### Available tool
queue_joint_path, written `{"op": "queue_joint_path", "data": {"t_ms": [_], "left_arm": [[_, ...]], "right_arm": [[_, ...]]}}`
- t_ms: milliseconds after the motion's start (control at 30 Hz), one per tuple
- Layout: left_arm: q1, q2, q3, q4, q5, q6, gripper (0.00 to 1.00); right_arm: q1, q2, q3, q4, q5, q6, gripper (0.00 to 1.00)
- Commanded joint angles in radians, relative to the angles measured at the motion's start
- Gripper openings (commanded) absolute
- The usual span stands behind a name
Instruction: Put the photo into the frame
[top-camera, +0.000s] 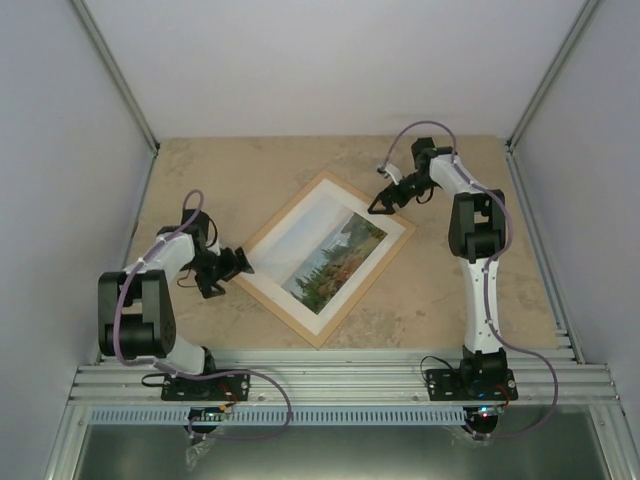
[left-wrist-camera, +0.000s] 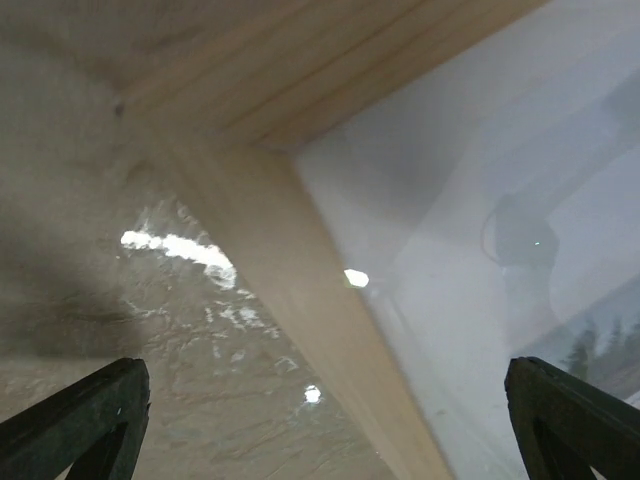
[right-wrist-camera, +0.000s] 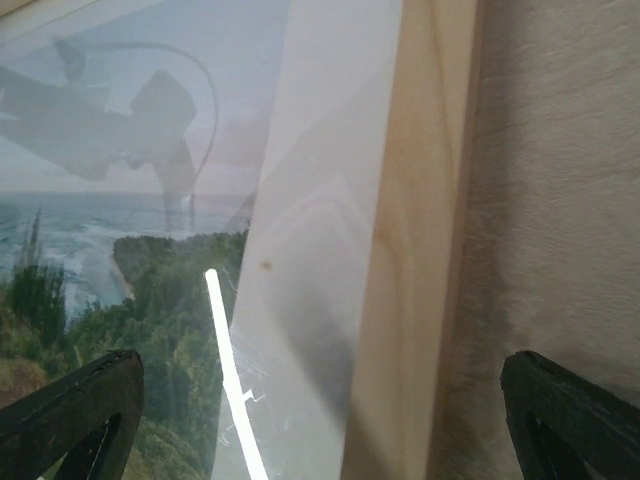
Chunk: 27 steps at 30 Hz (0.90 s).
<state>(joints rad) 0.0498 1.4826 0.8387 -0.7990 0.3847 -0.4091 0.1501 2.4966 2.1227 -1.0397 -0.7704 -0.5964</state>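
- While the photo (top-camera: 335, 250) sits inside the frame (top-camera: 278, 306), both lie flat on the desk (top-camera: 430, 300).
- Left end effector (top-camera: 240, 262): released, at the frame's left corner.
- Right end effector (top-camera: 383, 205): released, over its far-right edge.

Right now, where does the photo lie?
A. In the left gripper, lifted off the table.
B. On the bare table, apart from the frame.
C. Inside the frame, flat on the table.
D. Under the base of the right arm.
C: the photo sits within the wooden edge of the frame, which lies flat on the table. The left gripper and the right gripper stand open at opposite sides of it and hold nothing.
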Motion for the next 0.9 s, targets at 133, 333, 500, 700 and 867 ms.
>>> {"op": "queue_joint_path", "data": {"t_ms": [133, 333, 500, 700, 867], "left_arm": [[0.001, 0.165, 0.062, 0.05, 0.113, -0.042, 0.99], [-0.001, 0.313, 0.197, 0.104, 0.111, -0.02, 0.99], [-0.015, 0.433, 0.334, 0.186, 0.094, -0.016, 0.99], [-0.08, 0.553, 0.493, 0.23, 0.069, -0.003, 0.99], [-0.123, 0.58, 0.511, 0.281, 0.043, 0.017, 0.99]], "right_arm": [[0.01, -0.028, -0.14, -0.016, -0.065, -0.03, 0.97], [0.0, -0.143, -0.362, -0.032, -0.065, -0.098, 0.95], [-0.042, -0.275, -0.606, -0.021, -0.05, -0.133, 0.95], [-0.058, -0.418, -0.816, 0.008, 0.0, -0.161, 0.95], [-0.064, -0.479, -0.914, 0.042, 0.022, -0.152, 0.95]]}}
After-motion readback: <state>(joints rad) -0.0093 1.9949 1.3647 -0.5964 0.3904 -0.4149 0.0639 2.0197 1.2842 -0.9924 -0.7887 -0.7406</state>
